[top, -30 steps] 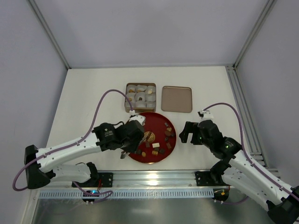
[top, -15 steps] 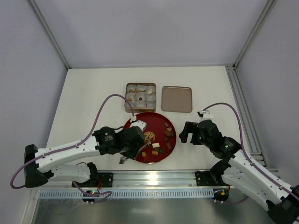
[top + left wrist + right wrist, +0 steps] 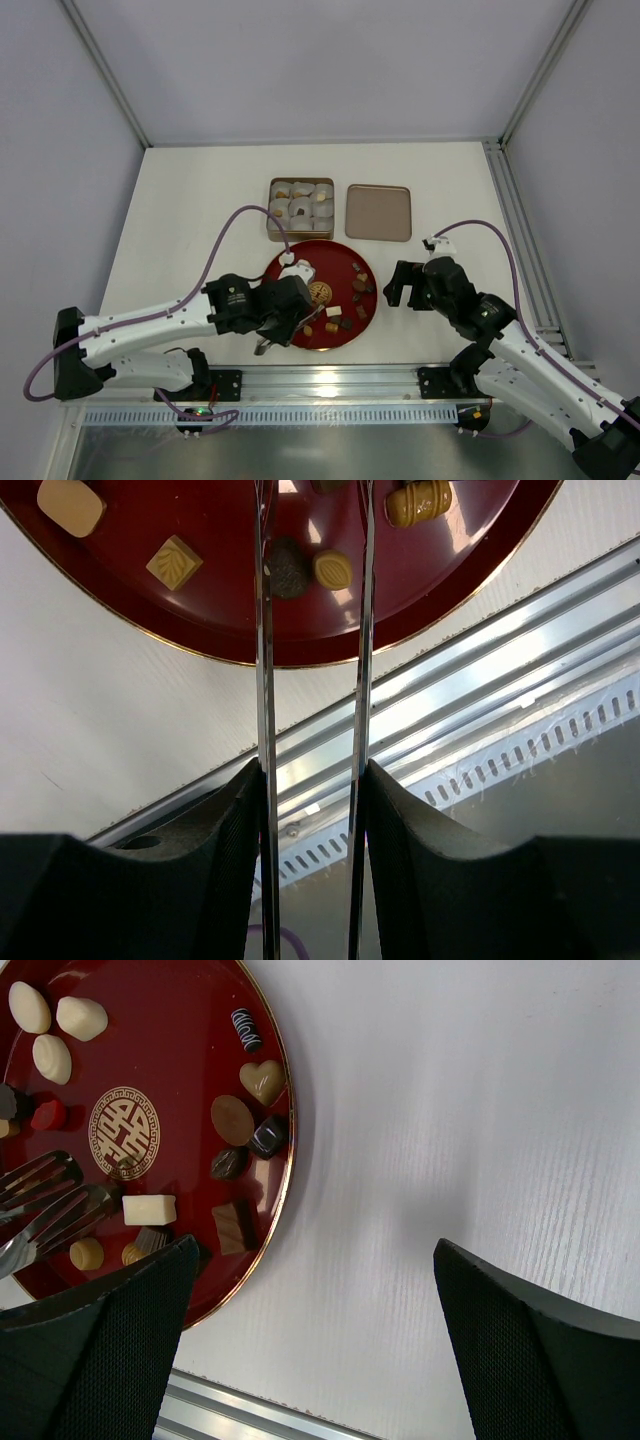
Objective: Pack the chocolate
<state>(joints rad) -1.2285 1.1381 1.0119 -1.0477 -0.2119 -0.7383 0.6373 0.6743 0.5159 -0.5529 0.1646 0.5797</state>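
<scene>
Several chocolates [image 3: 358, 285] lie on a round red plate [image 3: 330, 244]. My left gripper [image 3: 288, 312] is shut on metal tongs [image 3: 262, 630] over the plate's near left part. In the left wrist view the tong blades stand apart, with a dark round chocolate [image 3: 288, 568] and a tan oval one [image 3: 333, 570] between them near their tips. I cannot tell if they touch. The tong tips also show in the right wrist view [image 3: 45, 1200]. My right gripper [image 3: 400, 285] is open and empty, just right of the plate over bare table [image 3: 420, 1160].
A square tin [image 3: 300, 208] with white paper cups, some holding candies, stands behind the plate. Its flat lid [image 3: 378, 212] lies to its right. A metal rail [image 3: 330, 380] runs along the near edge.
My left gripper has moved with the tongs a little toward the near edge, lower over the plate. The right arm has not moved.
</scene>
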